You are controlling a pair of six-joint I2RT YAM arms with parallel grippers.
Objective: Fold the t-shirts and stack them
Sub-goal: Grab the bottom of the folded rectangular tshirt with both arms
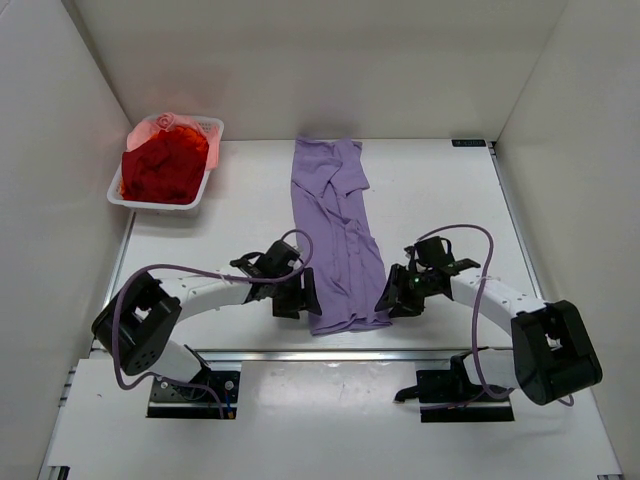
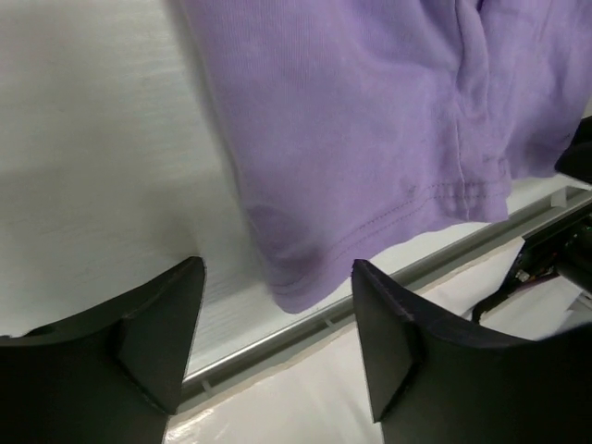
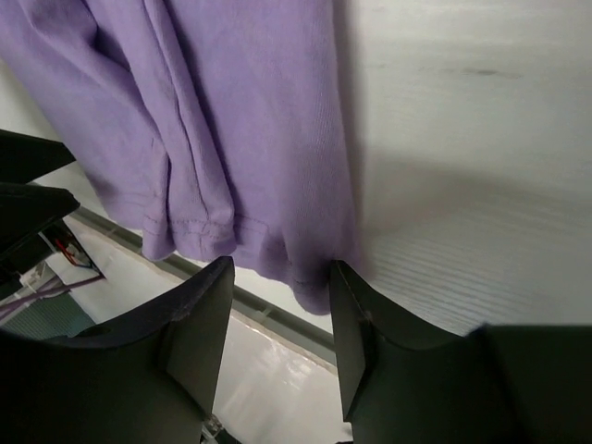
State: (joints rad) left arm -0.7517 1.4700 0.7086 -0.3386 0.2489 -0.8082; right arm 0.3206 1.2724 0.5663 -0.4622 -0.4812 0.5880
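A: Where is the purple t-shirt (image 1: pixel 335 235) to be found?

B: It is laid flat on the tabletop (image 1: pixel 440 190) as a long, narrow strip, folded lengthwise, running from the far side down to the near edge. Its hem (image 2: pixel 388 217) is seen at the near end, between the two arms.

A: How is the left gripper (image 2: pixel 277 305) set?

B: It is held wide apart. One near corner of the hem is framed between its fingers (image 2: pixel 162 324), but no cloth is pinched. The fingers are seen clear of the fabric on both sides.

A: And the right gripper (image 3: pixel 277 277)?

B: It is likewise parted, though by a narrower gap. The other near corner of the hem is seen just between its fingertips. Whether the cloth is touched cannot be told from the wrist view, but nothing is clamped.

A: What else is noted?

B: A white basket (image 1: pixel 160 203) is placed at the far left corner of the tabletop, well apart from the shirt. It is filled with red garments (image 1: pixel 165 168), heaped loosely.
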